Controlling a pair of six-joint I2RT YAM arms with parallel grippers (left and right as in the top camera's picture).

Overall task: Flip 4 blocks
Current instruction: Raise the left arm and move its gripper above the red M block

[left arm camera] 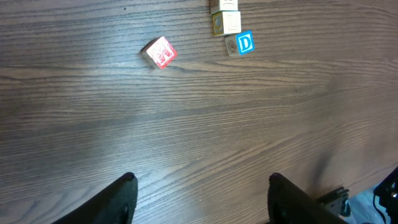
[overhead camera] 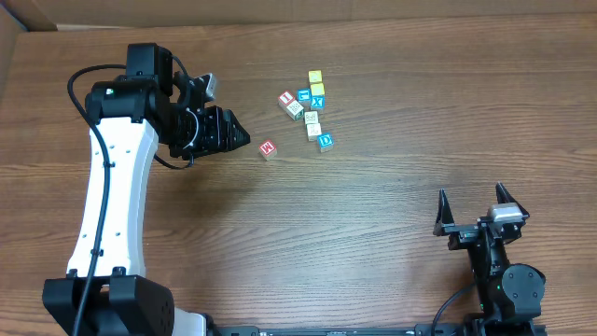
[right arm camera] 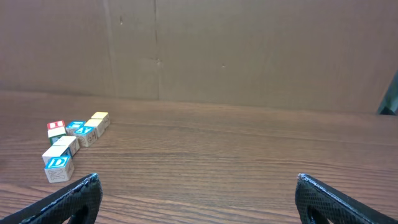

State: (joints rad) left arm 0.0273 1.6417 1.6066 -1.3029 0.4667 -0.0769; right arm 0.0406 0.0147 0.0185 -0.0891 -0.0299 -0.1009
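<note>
Wooden surface (overhead camera: 373, 233) from above. The red W block (overhead camera: 268, 148) lies alone near the left end effector (overhead camera: 233, 133), whose jaws stand apart, empty. The D block (overhead camera: 325, 142) and two cream blocks (overhead camera: 312, 124) sit clustered beyond. The right end effector (overhead camera: 471, 196) is wide open, well apart. The blocks look light, rigid and smooth; pinch opposite side faces.

- Wood-grain table (overhead camera: 373, 233) fills my overhead feed.
- Cardboard wall (right arm camera: 249, 50) stands along the far edge, and I can see its seams on the right wrist feed.
- Yellow cube (overhead camera: 315, 77) sits at the far end of the cluster.
- Second yellow cube (overhead camera: 318, 90) touches it on the near side.
- Blue cube marked X (overhead camera: 317, 102) comes next, nearer again.
- Blue-topped cube (overhead camera: 303, 95) is just left of the X.
- Red-topped cube (overhead camera: 285, 97) is further left; its letter is I.
</note>
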